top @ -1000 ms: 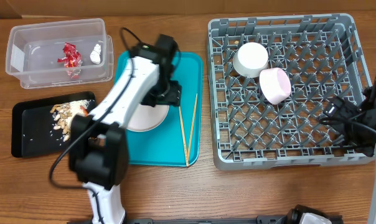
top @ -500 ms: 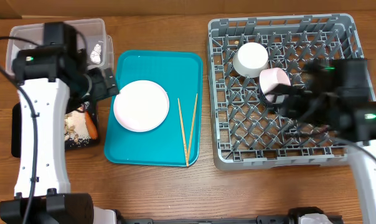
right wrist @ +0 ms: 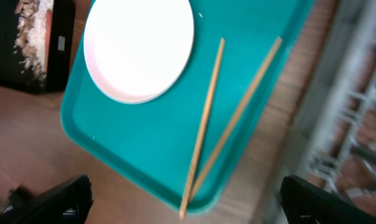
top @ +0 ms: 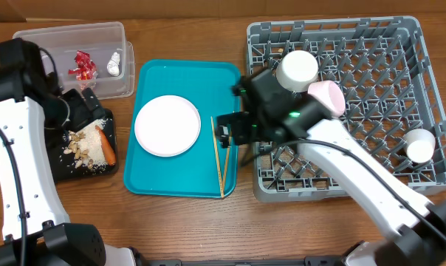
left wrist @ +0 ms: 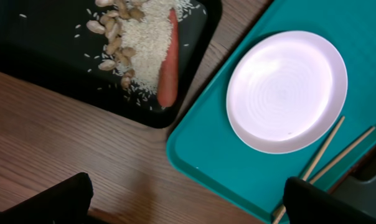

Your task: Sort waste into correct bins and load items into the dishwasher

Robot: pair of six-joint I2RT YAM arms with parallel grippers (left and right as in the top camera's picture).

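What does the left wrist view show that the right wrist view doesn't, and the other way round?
Left wrist only: the nut shells as separate pieces, and the whole carrot lying in the black tray. Right wrist only: the grid of the grey dish rack, blurred along the right side, and both chopsticks from end to end. Shared: the teal tray and the white plate on it, plus at least a corner of the black tray and part of the chopsticks.
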